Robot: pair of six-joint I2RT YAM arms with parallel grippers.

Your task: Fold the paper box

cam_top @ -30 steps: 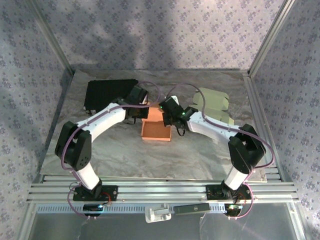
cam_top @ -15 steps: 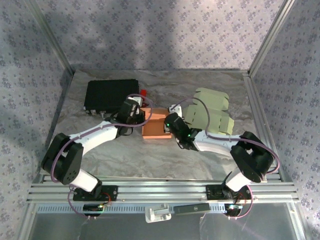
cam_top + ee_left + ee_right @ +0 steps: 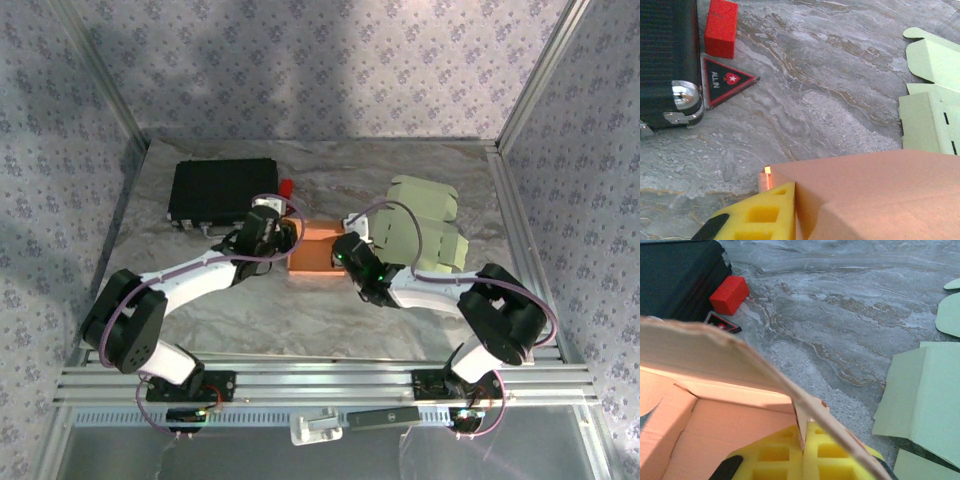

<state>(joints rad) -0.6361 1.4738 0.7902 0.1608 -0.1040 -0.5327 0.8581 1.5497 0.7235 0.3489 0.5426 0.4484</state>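
From above, the orange paper box [image 3: 315, 250] sits near the middle of the table [image 3: 300, 315], a bit toward the far edge. The left gripper [image 3: 283, 238] is at its left side and the right gripper [image 3: 348, 252] is at its right side, so the box lies right between them. Both touch it, so neither arm is nearer. The box looks about as wide as it is deep, so I cannot tell which way is its long way. A black case [image 3: 222, 190] lies by the far left corner with a small red block [image 3: 288, 186] just beside it. Flat green paper sheets [image 3: 425, 225] lie near the right edge.

From the left wrist, one yellow pad [image 3: 762, 220] rests against the outside of the box wall, and the box is to the right of it. The other finger is hidden, so I cannot tell if this gripper is spread or pinching.

From the right wrist, two yellow pads [image 3: 765, 455] are pressed together with a thin orange wall between them — this gripper pinches the box. The open inside of the box lies to the left of the fingers.

I think the next fold has to go inward, each arm pushing toward the other. The paper is thin and could bend the wrong way.
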